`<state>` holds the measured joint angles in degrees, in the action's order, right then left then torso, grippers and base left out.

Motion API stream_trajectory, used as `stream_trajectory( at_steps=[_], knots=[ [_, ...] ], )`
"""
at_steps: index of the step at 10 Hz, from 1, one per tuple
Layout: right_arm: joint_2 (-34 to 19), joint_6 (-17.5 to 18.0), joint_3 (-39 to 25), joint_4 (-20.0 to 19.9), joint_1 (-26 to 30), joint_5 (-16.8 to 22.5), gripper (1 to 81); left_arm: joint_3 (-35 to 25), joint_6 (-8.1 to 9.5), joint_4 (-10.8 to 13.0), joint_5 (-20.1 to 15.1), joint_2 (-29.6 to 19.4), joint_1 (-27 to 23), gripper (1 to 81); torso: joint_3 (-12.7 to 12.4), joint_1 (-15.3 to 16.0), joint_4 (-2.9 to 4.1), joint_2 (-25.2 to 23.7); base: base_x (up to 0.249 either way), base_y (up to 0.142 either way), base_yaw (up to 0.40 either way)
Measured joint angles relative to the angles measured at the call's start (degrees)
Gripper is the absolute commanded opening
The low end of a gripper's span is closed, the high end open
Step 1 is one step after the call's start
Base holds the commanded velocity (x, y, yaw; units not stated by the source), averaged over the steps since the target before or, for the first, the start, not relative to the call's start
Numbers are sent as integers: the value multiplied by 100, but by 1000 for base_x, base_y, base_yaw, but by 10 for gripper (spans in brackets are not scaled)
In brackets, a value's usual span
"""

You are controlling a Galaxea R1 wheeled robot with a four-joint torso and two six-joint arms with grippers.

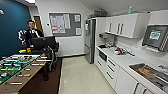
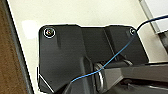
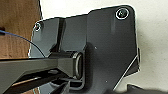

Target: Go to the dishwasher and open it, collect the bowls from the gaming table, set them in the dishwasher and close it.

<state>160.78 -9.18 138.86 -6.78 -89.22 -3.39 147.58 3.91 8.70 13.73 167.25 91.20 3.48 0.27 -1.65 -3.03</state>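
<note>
Dishwasher: cannot tell which front along the kitchen run it is. From the head view the run lies to the right, a white counter [image 1: 125, 60] over white drawers [image 1: 110, 66] with bar handles and a dark built-in oven front [image 1: 103, 56] near its far end. A steel sink [image 1: 152, 72] is set into the near part of the counter, with something reddish-brown in it, too blurred to name. A tall steel fridge [image 1: 89, 40] stands at the far end of the run, and white wall cabinets [image 1: 125, 25] hang above the counter. A notice board [image 1: 65, 23] with papers is on the far wall. Pale floor [image 1: 80, 77] runs down the middle, with brown carpet [image 1: 47, 85] beside it on the left. A foosball table [image 1: 15, 67] with a green field stands on the left. Small bright shapes [image 1: 25, 50], greenish and orange, sit at its far end; too blurred to call. A person [image 1: 31, 31] with a control rig stands behind it, beside a dark screen [image 1: 43, 42]. Left wrist view: pale floor, a brown strip [image 2: 10, 62] along one edge and a blue cable [image 2: 120, 53] crossing the robot's dark plate. Right wrist view: brown wood [image 3: 17, 25] on one side, pale floor on the other. Whether the left gripper or the right gripper is released or clenched, I cannot tell.
</note>
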Motion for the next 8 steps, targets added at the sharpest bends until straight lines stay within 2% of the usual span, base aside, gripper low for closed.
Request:
stream_trajectory(
  at_steps=[8],
  knots=[
    [-13, 0, -2, 2, 2, -7, 811, 2, 0, 0, -1, 9, 15, 811, 0, 0, 0, 0, 0, 0, 368]
  ],
)
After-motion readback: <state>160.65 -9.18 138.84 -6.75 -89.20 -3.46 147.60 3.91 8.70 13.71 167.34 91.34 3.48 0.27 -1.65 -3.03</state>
